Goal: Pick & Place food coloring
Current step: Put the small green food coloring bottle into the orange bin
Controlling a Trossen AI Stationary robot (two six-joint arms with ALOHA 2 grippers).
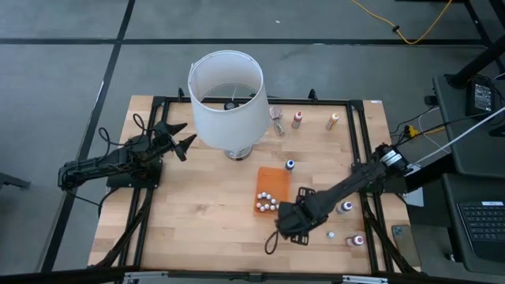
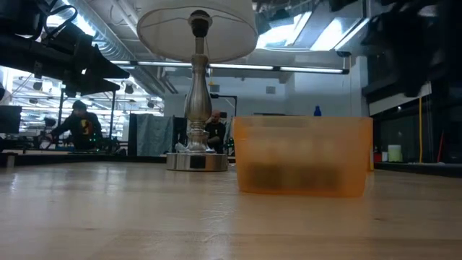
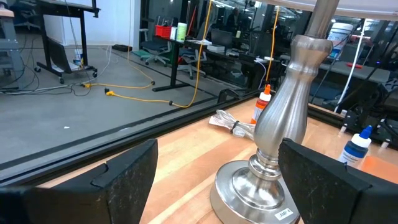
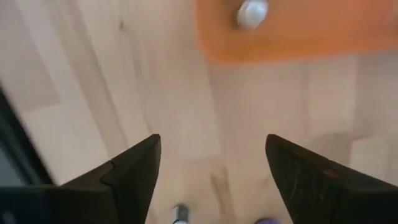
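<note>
You have the lamp [image 1: 227, 99] standing at the back middle of the table [image 1: 197, 213], with the tray [image 1: 272, 183] in front of it and a little to its right. Several food coloring bottles [image 1: 266, 202] sit bunched in the tray's front end, and one bottle [image 1: 290, 165] stands just behind the tray's back right corner. Two more bottles [image 1: 297, 119] stand along the back edge to the right of the lamp. The right gripper [image 1: 286, 223] is just to the right of the tray's front end, with further bottles [image 1: 346, 207] to its right near the table's front right. The left gripper [image 1: 180, 136] is beside the lamp's left
</note>
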